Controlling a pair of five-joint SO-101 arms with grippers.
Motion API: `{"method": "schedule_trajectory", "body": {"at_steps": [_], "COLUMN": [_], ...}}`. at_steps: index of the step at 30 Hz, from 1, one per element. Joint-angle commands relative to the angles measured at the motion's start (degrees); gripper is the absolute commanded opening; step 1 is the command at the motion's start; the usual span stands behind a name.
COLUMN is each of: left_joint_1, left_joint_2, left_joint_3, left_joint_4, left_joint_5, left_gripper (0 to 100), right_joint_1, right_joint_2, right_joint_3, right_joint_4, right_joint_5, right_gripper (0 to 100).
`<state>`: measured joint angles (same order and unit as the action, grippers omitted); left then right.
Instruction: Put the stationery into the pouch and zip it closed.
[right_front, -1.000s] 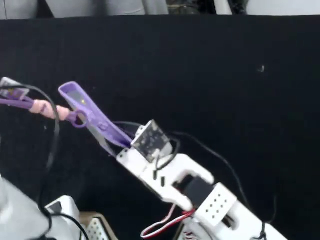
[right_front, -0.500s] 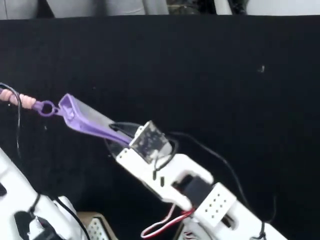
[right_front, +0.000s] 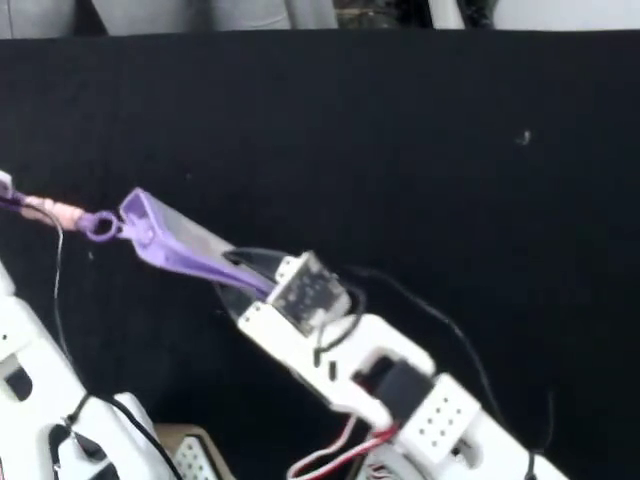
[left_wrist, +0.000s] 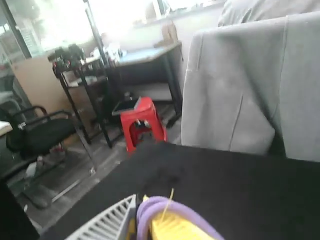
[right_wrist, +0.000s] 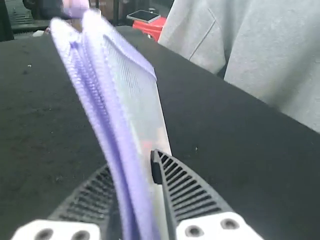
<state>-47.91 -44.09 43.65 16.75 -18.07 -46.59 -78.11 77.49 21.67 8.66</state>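
Observation:
A purple pouch (right_front: 175, 245) with a clear side is held above the black table (right_front: 450, 150), tilted. My right gripper (right_front: 245, 280) is shut on its near end. In the right wrist view the pouch (right_wrist: 125, 100) stands between the black ribbed fingers (right_wrist: 185, 195), and a faint reddish patch shows through its clear side. The zipper's purple ring (right_front: 100, 225) sits just past the pouch's far end. A pink strap (right_front: 45, 210) runs taut from the ring to my left gripper (right_front: 5, 195) at the left edge, which is shut on it.
The left arm's white body (right_front: 30, 370) rises at the bottom left, with a cable hanging beside it. The right arm (right_front: 350, 360) lies across the lower middle. Grey fabric (right_front: 200, 15) lies beyond the table's far edge.
The zipper ring slid from the pouch's side out past its far end. The left gripper pulled the strap leftward to the picture's edge. The pouch tipped lower, and the left arm's body shifted.

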Motion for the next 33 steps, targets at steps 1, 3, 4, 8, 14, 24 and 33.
{"method": "schedule_trajectory", "body": {"at_steps": [1, 3, 4, 8, 14, 24, 33], "left_joint_1": [1.1, 3.1, 4.1, 7.7, 16.2, 27.6, 30.2], "left_joint_2": [-1.5, -1.5, -1.5, -1.5, -1.5, -1.6, -1.6], "left_joint_3": [10.3, 14.5, 15.9, 18.3, 17.5, 19.6, 27.5], "left_joint_4": [-14.9, -17.6, -17.7, -17.4, -11.5, -2.2, -9.8], "left_joint_5": [-0.1, 0.0, 0.3, 12.3, 28.8, 29.5, 29.3], "left_gripper": [3, 3, 3, 3, 3, 3, 3], "right_joint_1": [2.8, 3.5, 3.9, 5.0, 4.8, 5.3, 9.7], "right_joint_2": [-12.9, -19.9, -23.4, -33.6, -33.3, -33.5, -34.4], "right_joint_3": [-2.2, -2.7, -2.6, -1.6, -1.3, -3.2, -10.0], "right_joint_4": [5.7, 9.4, 10.8, 14.3, 14.2, 14.6, 14.6], "right_joint_5": [1.8, 2.8, 2.9, 3.2, 4.5, 4.6, 4.4], "right_gripper": [1.1, 1.1, 1.1, 1.1, 1.1, 1.1, 1.1]}}
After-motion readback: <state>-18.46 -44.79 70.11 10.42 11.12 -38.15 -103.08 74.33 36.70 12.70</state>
